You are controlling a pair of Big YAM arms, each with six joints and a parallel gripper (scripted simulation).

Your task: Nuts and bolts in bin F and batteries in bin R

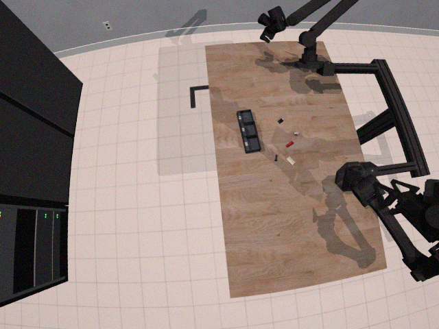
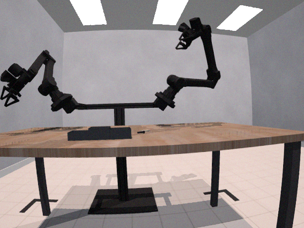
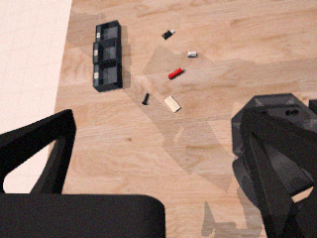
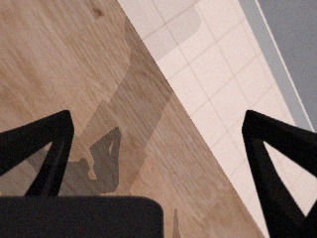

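A black strip of three joined bins [image 1: 248, 131] [image 2: 98, 133] [image 3: 108, 57] lies on the wooden table [image 1: 290, 219]; I cannot read its letters. Beside it lie a black bolt [image 1: 275, 157] [image 3: 146, 98], a red cylinder [image 1: 289, 144] [image 3: 175, 73], a small grey-white piece [image 1: 295, 133] [image 3: 192, 54], a small black piece [image 1: 280, 120] [image 3: 168, 34] and a cream block [image 1: 290, 160] [image 3: 171, 103]. My left gripper [image 2: 181, 44] [image 3: 158, 118] is open and empty, high above the table. My right gripper [image 1: 266, 35] [image 2: 9, 97] [image 4: 158, 119] is open and empty, over the table's far end edge.
The left arm's base [image 3: 277, 134] [image 1: 354, 177] stands at the table's long edge, the right arm's base [image 1: 310, 56] at the far end. Both are joined by a black frame [image 1: 396, 106]. A dark cabinet [image 1: 31, 141] stands on the floor well away from the table.
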